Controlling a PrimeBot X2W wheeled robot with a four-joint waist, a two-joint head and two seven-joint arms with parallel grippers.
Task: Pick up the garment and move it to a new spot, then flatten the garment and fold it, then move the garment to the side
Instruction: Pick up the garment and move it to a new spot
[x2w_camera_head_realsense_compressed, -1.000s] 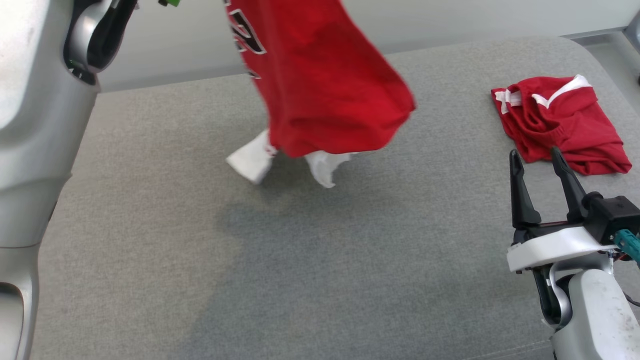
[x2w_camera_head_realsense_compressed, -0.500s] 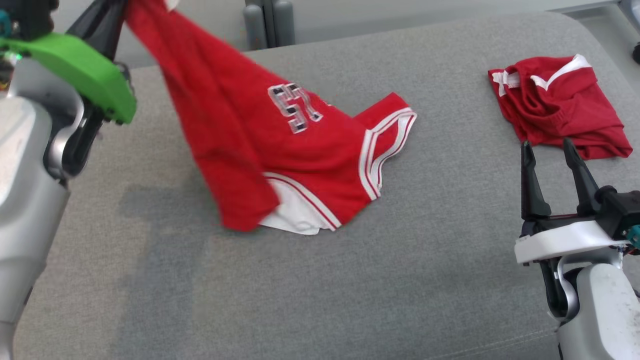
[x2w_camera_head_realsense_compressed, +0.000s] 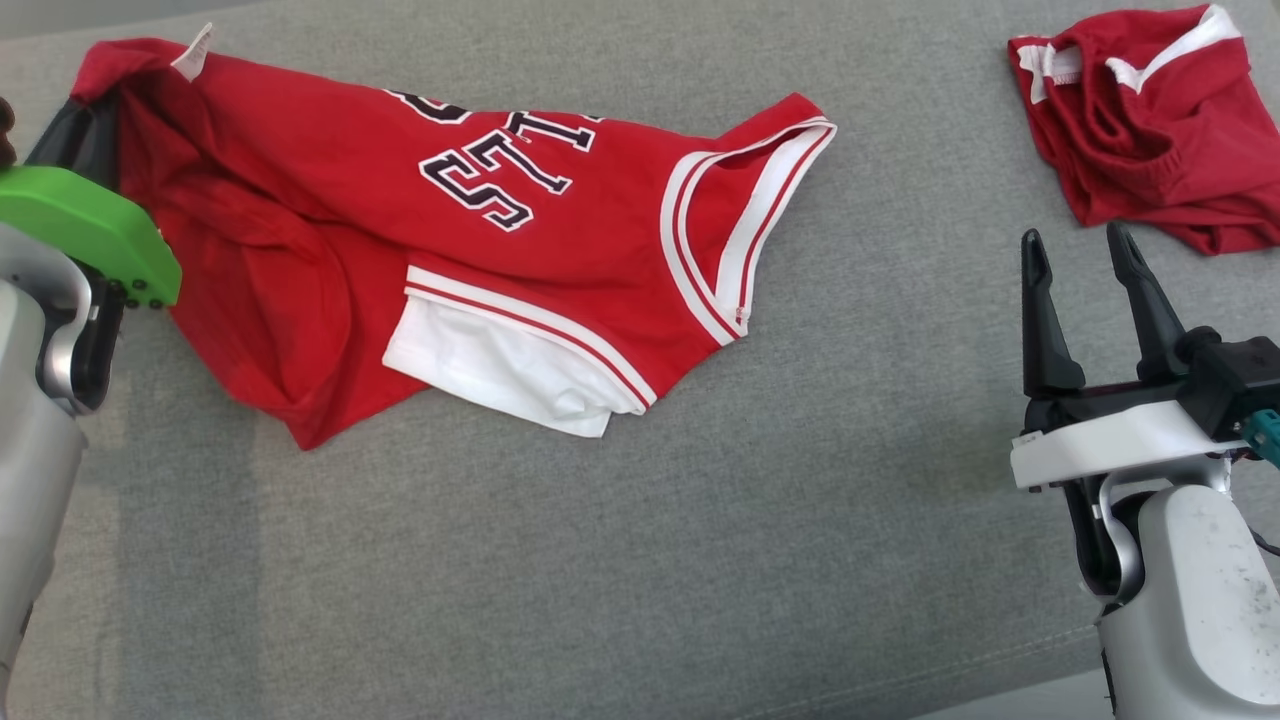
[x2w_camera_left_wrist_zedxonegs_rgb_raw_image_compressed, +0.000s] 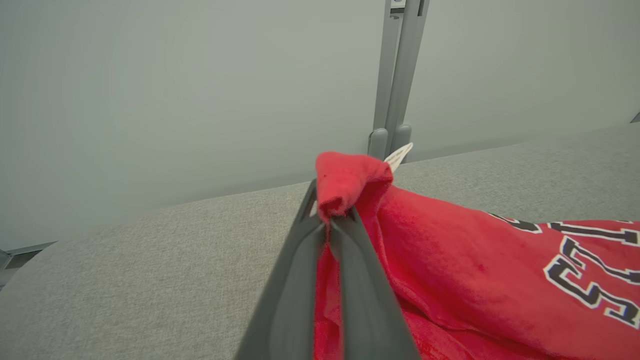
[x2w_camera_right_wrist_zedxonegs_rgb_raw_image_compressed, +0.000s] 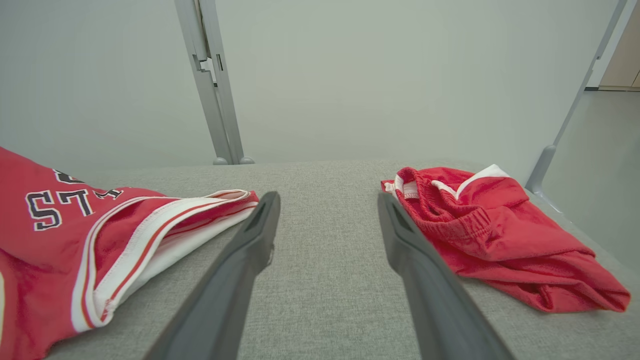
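The garment (x2w_camera_head_realsense_compressed: 330, 190) is a red jersey with white trim and dark lettering. It lies rumpled across the left half of the grey padded surface (x2w_camera_head_realsense_compressed: 700, 540), with a white lining showing at its lower edge. My left gripper (x2w_camera_head_realsense_compressed: 92, 112) is shut on the jersey's far left corner, next to a small white tag. In the left wrist view the fingers (x2w_camera_left_wrist_zedxonegs_rgb_raw_image_compressed: 300, 260) pinch a bunch of that red cloth (x2w_camera_left_wrist_zedxonegs_rgb_raw_image_compressed: 350, 180) just above the surface. My right gripper (x2w_camera_head_realsense_compressed: 1080, 250) stands open at the right, holding nothing, its fingers (x2w_camera_right_wrist_zedxonegs_rgb_raw_image_compressed: 250, 240) apart over bare fabric.
A second red garment (x2w_camera_head_realsense_compressed: 1150, 110) with white trim lies crumpled at the far right, just beyond my right gripper, also seen as a red heap (x2w_camera_right_wrist_zedxonegs_rgb_raw_image_compressed: 490, 235). A pale wall with a grey post (x2w_camera_left_wrist_zedxonegs_rgb_raw_image_compressed: 395, 75) stands behind the surface's far edge.
The jersey hung high from my left gripper; it has come down and now lies spread over the surface, the corner still gripped. The head view has shifted. My right gripper has come down a little.
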